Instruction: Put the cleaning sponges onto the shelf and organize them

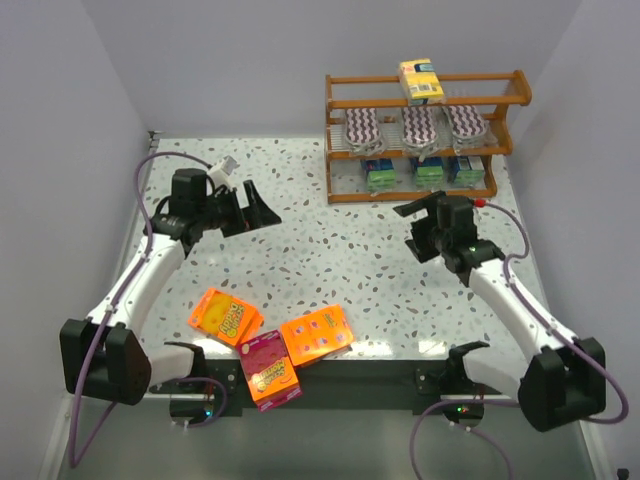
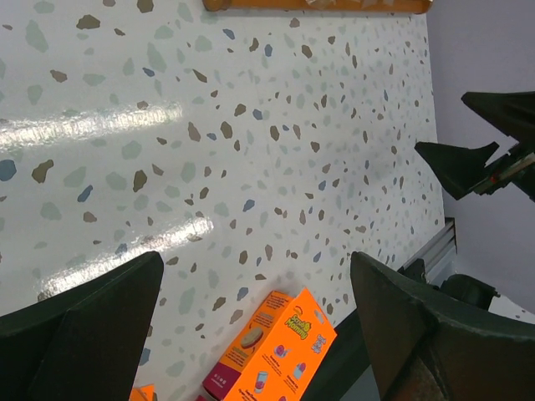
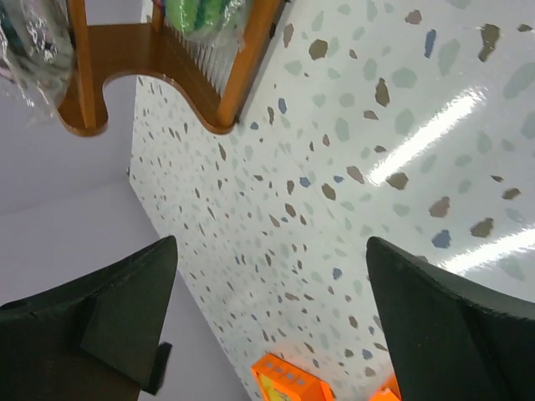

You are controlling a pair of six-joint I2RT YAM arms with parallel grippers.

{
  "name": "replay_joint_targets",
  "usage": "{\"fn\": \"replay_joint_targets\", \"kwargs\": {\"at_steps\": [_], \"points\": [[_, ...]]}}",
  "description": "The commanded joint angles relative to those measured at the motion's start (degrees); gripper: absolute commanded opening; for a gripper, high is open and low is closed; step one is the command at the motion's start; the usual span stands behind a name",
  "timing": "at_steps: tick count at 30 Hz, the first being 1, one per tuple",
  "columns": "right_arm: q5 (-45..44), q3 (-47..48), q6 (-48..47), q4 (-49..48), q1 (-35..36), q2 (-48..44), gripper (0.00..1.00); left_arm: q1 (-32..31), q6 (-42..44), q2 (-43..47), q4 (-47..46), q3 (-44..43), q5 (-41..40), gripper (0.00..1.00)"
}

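Orange packs (image 1: 225, 315) lie by the arm bases, well back from both sets of jaws. Left gripper (image 1: 262, 212) and right gripper (image 1: 412, 228) hang spread wide and empty above the table (image 1: 310, 190). Just beyond the right jaws stands the shelf (image 1: 480, 101), with sponges (image 1: 425, 125) on every tier.

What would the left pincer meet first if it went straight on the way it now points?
Probably the bare table: the left wrist view shows speckled surface ahead of the open left pincer. The right pincer sits off to one side; depth is unclear.
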State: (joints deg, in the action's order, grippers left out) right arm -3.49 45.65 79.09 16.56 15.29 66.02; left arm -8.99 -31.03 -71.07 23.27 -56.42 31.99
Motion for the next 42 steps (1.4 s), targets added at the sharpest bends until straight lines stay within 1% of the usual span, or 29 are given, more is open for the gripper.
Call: {"fn": "replay_joint_targets", "kwargs": {"at_steps": [1,4,5,7,8,9,10,11,12,13,14,16,20,21,23,25,28,32,42], "points": [[2.7,-3.9,-9.0,5.8,-0.5,-8.4,0.98,0.6,-0.9,1.8,-3.6,0.5,2.4,1.0],[5.0,-7.1,-13.5,6.8,-0.8,-13.6,0.98,0.6,-1.3,1.8,-4.4,1.1,3.7,1.0],[5.2,-7.3,-16.7,6.9,-0.8,-14.5,0.98,0.6,-1.4,1.9,-4.5,1.2,4.0,1.0],[5.2,-5.1,-20.2,7.9,-0.8,-15.5,0.98,0.6,-1.3,2.0,-5.0,1.5,4.0,1.0],[5.0,-1.9,-24.5,8.5,-0.8,-15.3,0.98,0.6,-1.5,2.1,-5.3,1.8,4.0,1.0],[4.5,0.2,-26.6,9.4,-0.8,-14.6,0.98,0.6,-1.7,2.1,-5.6,2.0,4.2,1.0],[4.2,2.4,-31.1,12.0,-0.9,-13.6,0.98,0.6,-1.8,2.1,-6.5,2.5,4.7,1.0],[3.7,4.9,-33.3,13.7,-0.7,-10.9,0.98,0.6,-2.4,2.1,-7.0,2.8,4.9,0.99],[2.4,9.5,-35.2,15.9,-0.8,-9.4,0.98,0.5,-2.8,1.9,-7.5,3.0,5.2,0.98],[1.7,11.6,-37.1,19.5,-0.8,-8.1,0.98,0.6,-3.2,1.9,-8.3,3.2,5.5,0.98],[1.2,14.3,-40.1,20.8,-0.7,-6.2,0.98,0.5,-3.7,1.8,-8.6,3.0,5.8,0.98],[1.3,15.3,-43.3,21.7,-0.7,-5.9,0.98,0.6,-4.0,1.8,-9.2,3.1,5.9,0.97],[5.4,12.7,-47.3,17.7,-0.8,-8.9,0.98,0.6,-4.8,1.9,-11.0,3.3,6.4,0.98],[6.4,11.8,-47.7,16.6,-0.8,-11.4,0.98,0.6,-5.4,2.0,-12.1,3.5,6.9,0.98],[6.7,10.3,-48.7,15.1,-0.7,-13.5,0.98,0.6,-7.3,2.3,-16.4,4.2,8.7,1.0],[5.8,10.2,-49.7,16.0,-0.8,-15.0,0.98,0.6,-8.5,2.0,-18.9,4.0,9.6,1.0],[5.1,11.0,-51.4,18.5,-0.7,-15.1,0.98,0.5,-9.0,0.4,-20.4,2.7,11.2,1.0],[4.8,10.2,-51.6,18.9,-0.8,-16.7,0.98,0.5,-8.3,-0.4,-19.8,0.7,11.7,1.0],[3.7,10.4,-51.9,20.1,-0.8,-19.2,0.98,0.6,-7.4,3.3,-22.1,-1.2,11.8,1.0]]}}
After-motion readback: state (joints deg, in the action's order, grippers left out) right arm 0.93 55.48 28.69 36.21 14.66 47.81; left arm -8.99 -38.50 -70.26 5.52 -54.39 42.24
